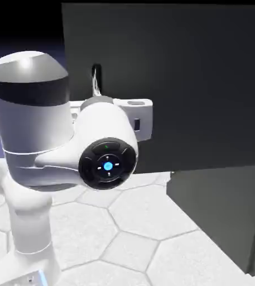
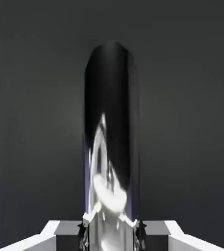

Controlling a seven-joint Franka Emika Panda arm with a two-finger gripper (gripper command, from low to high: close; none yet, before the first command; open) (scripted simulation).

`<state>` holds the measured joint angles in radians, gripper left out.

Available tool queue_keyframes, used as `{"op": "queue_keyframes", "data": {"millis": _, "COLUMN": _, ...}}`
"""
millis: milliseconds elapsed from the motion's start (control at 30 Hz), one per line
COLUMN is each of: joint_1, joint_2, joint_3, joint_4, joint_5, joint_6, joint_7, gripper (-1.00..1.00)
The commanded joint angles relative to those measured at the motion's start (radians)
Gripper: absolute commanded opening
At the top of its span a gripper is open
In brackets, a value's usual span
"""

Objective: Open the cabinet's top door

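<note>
The top door point(image 1: 196, 84) is a broad dark grey panel; its handle edge stands well to the left of the lower cabinet point(image 1: 224, 218), so it looks swung outward. Its pale metallic loop handle point(image 1: 96, 77) rises just above my hand. My gripper point(image 1: 98, 94) is at the handle's lower end, mostly hidden behind my own wrist. In the hand view the shiny handle point(image 2: 111, 147) fills the middle, standing upright between my two fingertips point(image 2: 87, 221). My gripper point(image 2: 111, 226) is shut on it, and the dark door panel point(image 2: 192, 98) lies behind.
My white arm point(image 1: 29, 184) rises at the exterior view's left over a pale hexagon-tiled floor point(image 1: 135, 223). The cabinet's lower dark panel stands at the lower right, below the door's bottom edge.
</note>
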<state>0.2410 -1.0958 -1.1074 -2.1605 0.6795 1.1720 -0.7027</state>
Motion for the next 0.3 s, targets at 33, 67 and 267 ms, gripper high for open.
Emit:
{"op": "queue_keyframes", "data": {"millis": 33, "joint_1": 0.071, "joint_2": 0.005, "joint_3": -0.047, "joint_4": 0.072, "joint_5": -0.02, "joint_6": -0.048, "joint_7": 0.01, "gripper": -1.0}}
{"op": "queue_keyframes", "data": {"millis": 67, "joint_1": 0.107, "joint_2": 0.006, "joint_3": -0.069, "joint_4": 0.109, "joint_5": -0.028, "joint_6": -0.072, "joint_7": 0.016, "gripper": -1.0}}
{"op": "queue_keyframes", "data": {"millis": 267, "joint_1": 0.315, "joint_2": -0.006, "joint_3": -0.183, "joint_4": 0.324, "joint_5": -0.067, "joint_6": -0.207, "joint_7": 0.064, "gripper": -1.0}}
